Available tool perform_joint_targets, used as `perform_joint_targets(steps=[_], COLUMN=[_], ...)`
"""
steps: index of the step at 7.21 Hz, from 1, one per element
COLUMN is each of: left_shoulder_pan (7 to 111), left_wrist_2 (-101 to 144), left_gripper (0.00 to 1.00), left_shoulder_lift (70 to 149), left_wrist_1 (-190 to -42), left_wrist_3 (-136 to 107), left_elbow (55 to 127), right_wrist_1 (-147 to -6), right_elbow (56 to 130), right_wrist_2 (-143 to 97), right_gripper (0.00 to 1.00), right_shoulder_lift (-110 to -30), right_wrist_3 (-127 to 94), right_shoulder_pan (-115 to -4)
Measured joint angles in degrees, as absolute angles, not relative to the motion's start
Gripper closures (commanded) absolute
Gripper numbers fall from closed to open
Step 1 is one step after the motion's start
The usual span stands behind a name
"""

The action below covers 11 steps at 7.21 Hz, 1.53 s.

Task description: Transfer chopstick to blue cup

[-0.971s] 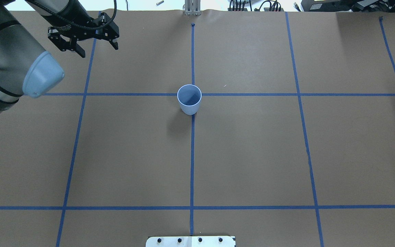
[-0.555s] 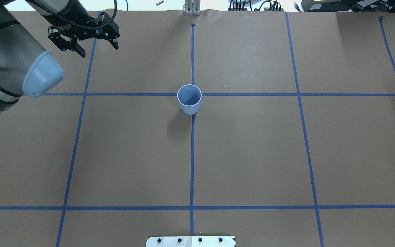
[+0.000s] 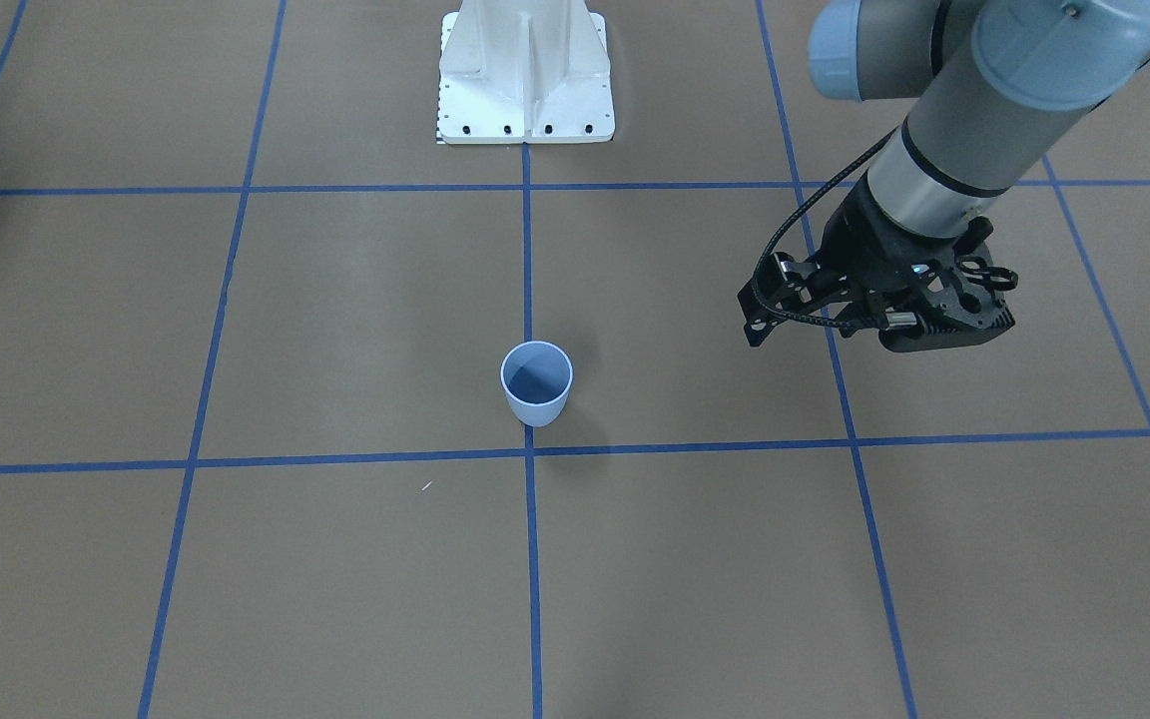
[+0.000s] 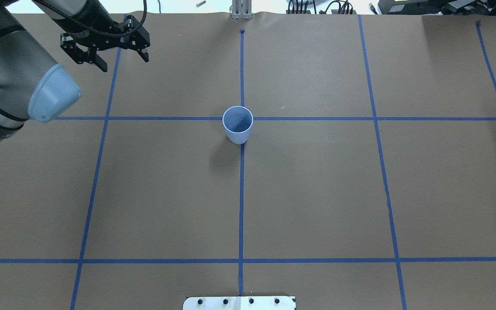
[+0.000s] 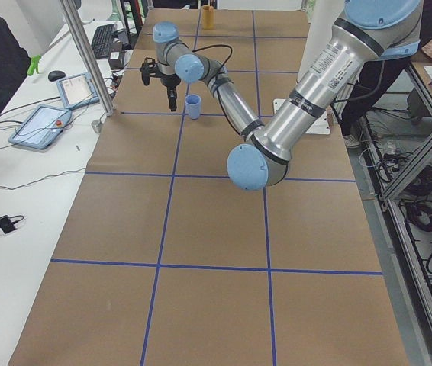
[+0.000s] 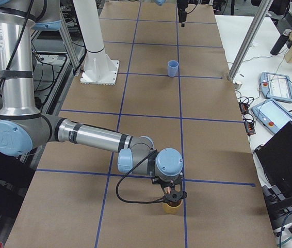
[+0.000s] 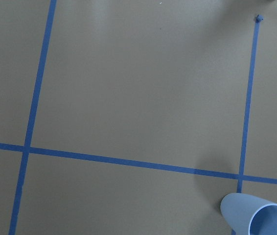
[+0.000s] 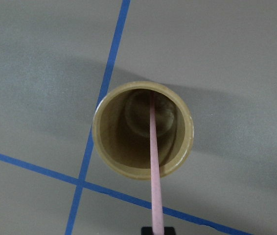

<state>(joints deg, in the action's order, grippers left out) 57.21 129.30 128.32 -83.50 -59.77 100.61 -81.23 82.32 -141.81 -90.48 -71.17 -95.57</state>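
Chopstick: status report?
Left gripper open, empty, off from blue cup. Right gripper over tan cup, grip unclear. Chopstick stands in tan cup. Nothing around blue cup.

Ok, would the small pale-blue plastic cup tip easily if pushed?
Likely light: the small pale-blue plastic cup stands empty. Its base looks narrower than its rim, so a high push might tip it. Round, it would probably roll once down.

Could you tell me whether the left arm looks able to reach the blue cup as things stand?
Probably yes: the left tool hangs open, apart from the blue cup, with only bare brown paper between them.
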Motion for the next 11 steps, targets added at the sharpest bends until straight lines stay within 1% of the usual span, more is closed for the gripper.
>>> perform_joint_targets(steps=[2,4,5,7,9,11], left_shoulder_pan=[57.14,57.13,57.13,57.09,57.12,57.18], left_wrist_2=[129.36,129.37,129.42,130.24,130.62,130.65], left_gripper=[0.02,0.02,0.02,0.02,0.02,0.02], left_shoulder_lift=[128.41,128.51,128.55,128.58,128.42,128.11], left_wrist_1=[-83.5,-83.5,-83.5,-83.53,-83.52,-83.53], left_wrist_3=[-59.77,-59.77,-59.77,-59.76,-59.77,-59.76], left_elbow=[100.6,100.62,100.69,100.89,100.94,100.84], right_wrist_1=[-81.34,-81.5,-81.64,-81.92,-82.12,-83.49], right_elbow=[84.68,85.24,85.28,85.83,87.37,91.95], right_wrist_2=[-141.85,-141.57,-141.14,-140.08,-139.76,-139.63], right_gripper=[0.91,0.91,0.93,1.0,1.0,1.0], right_shoulder_lift=[-91.37,-91.71,-91.72,-90.96,-89.67,-89.07], right_wrist_3=[-73.46,-76.17,-76.59,-76.79,-78.74,-83.84], right_shoulder_pan=[-95.79,-96.15,-96.84,-99.85,-101.73,-102.08])
